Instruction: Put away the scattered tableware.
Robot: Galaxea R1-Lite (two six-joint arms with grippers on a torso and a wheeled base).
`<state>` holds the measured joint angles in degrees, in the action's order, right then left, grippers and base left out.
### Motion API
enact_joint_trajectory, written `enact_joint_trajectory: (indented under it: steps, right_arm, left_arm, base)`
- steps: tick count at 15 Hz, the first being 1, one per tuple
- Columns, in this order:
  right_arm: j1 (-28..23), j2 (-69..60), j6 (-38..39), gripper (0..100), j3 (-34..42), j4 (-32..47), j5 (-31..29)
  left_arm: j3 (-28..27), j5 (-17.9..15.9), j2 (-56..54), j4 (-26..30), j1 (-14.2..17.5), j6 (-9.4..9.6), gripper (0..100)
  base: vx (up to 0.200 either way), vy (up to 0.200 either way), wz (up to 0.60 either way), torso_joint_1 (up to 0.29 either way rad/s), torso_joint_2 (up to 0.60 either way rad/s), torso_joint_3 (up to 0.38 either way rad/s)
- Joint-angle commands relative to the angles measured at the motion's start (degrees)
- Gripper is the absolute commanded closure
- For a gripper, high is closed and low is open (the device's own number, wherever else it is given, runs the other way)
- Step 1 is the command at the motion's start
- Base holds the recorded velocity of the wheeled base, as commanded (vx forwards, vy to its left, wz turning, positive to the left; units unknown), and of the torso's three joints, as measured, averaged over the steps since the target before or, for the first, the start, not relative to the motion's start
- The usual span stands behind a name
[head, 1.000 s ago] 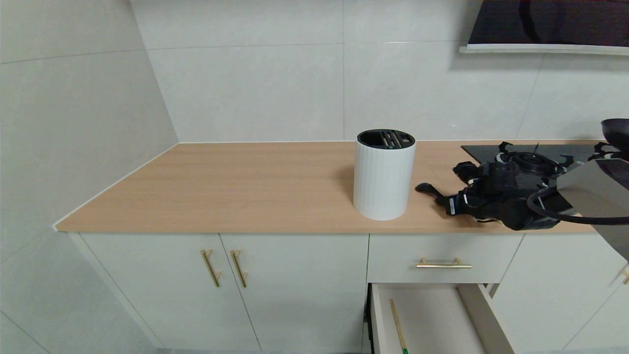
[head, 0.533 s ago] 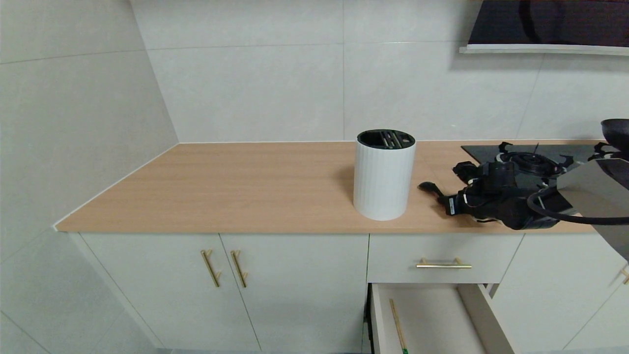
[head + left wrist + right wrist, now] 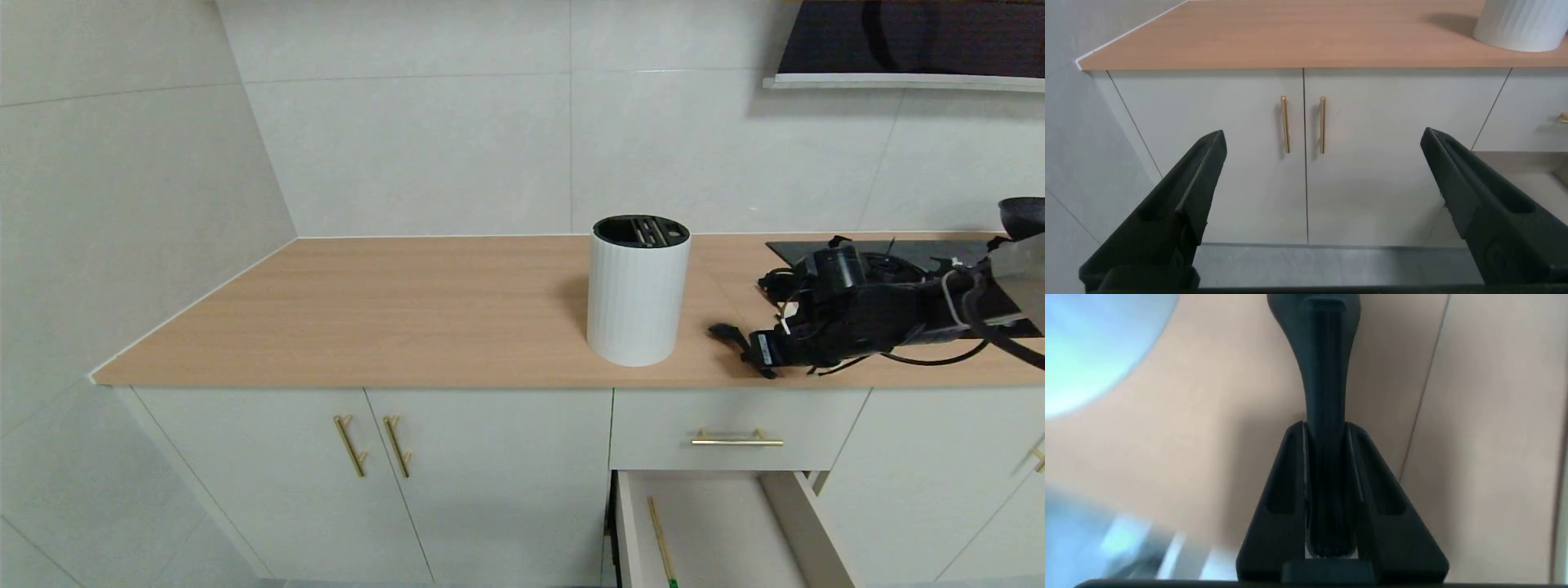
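My right gripper (image 3: 755, 347) hangs low over the wooden counter (image 3: 408, 310), to the right of the white ribbed utensil holder (image 3: 638, 294), near the counter's front edge. It is shut on a black utensil (image 3: 722, 331) whose rounded end sticks out toward the holder. In the right wrist view the black utensil (image 3: 1323, 367) runs straight out between the two fingers (image 3: 1288, 469) of my right gripper (image 3: 1324, 437). My left gripper (image 3: 1323, 212) is open and faces the lower cabinet doors (image 3: 1302, 155), with the holder's base (image 3: 1523, 20) on the counter above.
Below the counter's right part a drawer (image 3: 633, 523) stands pulled out with a pair of chopsticks (image 3: 660, 541) lying in it. A gas stove (image 3: 886, 263) with a dark pot (image 3: 1024, 214) sits at the right end. The counter's left half is bare.
The right gripper has moved toward the counter's front edge with the black utensil, and the arm behind it now stretches out to the right. The holder and the drawer stayed put.
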<state>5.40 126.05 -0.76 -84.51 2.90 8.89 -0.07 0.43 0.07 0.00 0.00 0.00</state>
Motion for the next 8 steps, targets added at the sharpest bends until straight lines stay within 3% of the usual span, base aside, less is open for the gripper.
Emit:
enact_joint_trajectory:
  steps: [1,2,3,8]
  right_arm:
    - [2.8,-12.1,6.8,100,5.7,5.4,-1.1]
    - [2.8,-12.1,6.8,100,5.7,5.4,-1.1]
    - [3.8,-20.2,9.8,100,13.4,5.5,-1.2]
    - [6.3,-29.2,11.5,100,29.0,3.0,-1.7]
  left_arm:
    - [0.1,0.0,0.0,0.0,0.0,0.0,0]
    - [0.1,0.0,0.0,0.0,0.0,0.0,0]
    - [0.1,0.0,0.0,0.0,0.0,0.0,0]
    - [0.1,0.0,0.0,0.0,0.0,0.0,0]
  base:
    - [0.0,0.0,0.0,0.0,0.0,0.0]
    - [0.0,0.0,0.0,0.0,0.0,0.0]
    - [0.0,0.0,0.0,0.0,0.0,0.0]
    - [0.0,0.0,0.0,0.0,0.0,0.0]
